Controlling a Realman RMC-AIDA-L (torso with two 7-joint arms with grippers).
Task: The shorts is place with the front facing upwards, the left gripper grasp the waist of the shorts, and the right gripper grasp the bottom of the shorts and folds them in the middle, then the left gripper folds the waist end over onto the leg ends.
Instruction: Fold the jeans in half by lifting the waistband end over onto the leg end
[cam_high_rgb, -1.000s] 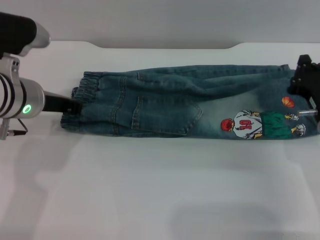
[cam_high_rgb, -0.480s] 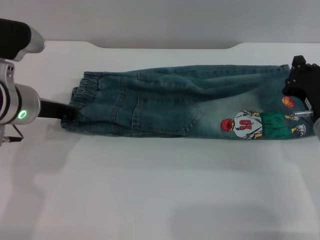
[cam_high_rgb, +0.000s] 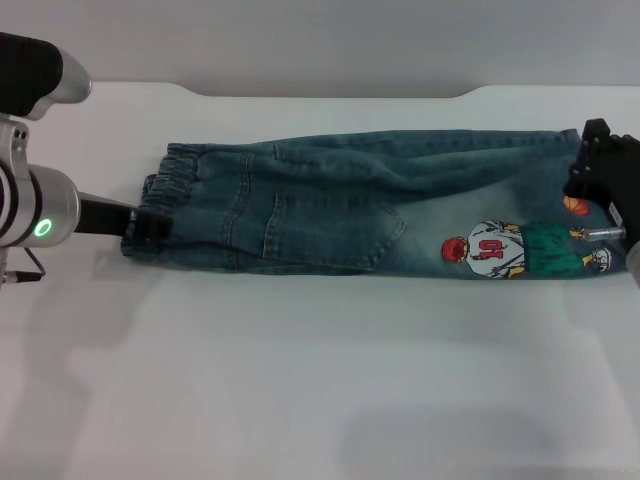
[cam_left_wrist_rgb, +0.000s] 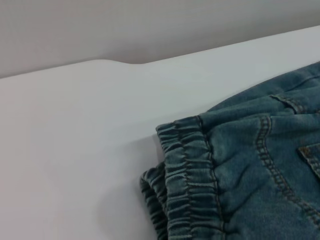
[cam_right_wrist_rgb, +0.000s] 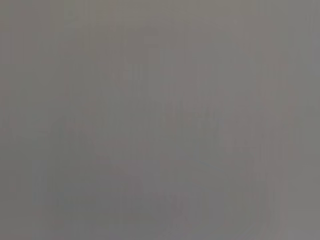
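The blue denim shorts lie flat on the white table, stretched left to right and doubled lengthwise. Their ruffled waist is at the left end, and the left wrist view shows it close up as a gathered waist band. My left gripper reaches in from the left and meets the waist's near corner. The leg ends with the cartoon print are at the right. My right gripper sits over the far part of that hem. The right wrist view shows only flat grey.
The table's far edge runs behind the shorts, with a shallow recess across its middle. White tabletop spreads in front of the shorts.
My left gripper drew back a little to the left, then came right again onto the waist's near corner. The right gripper has barely shifted. The shorts lie as before.
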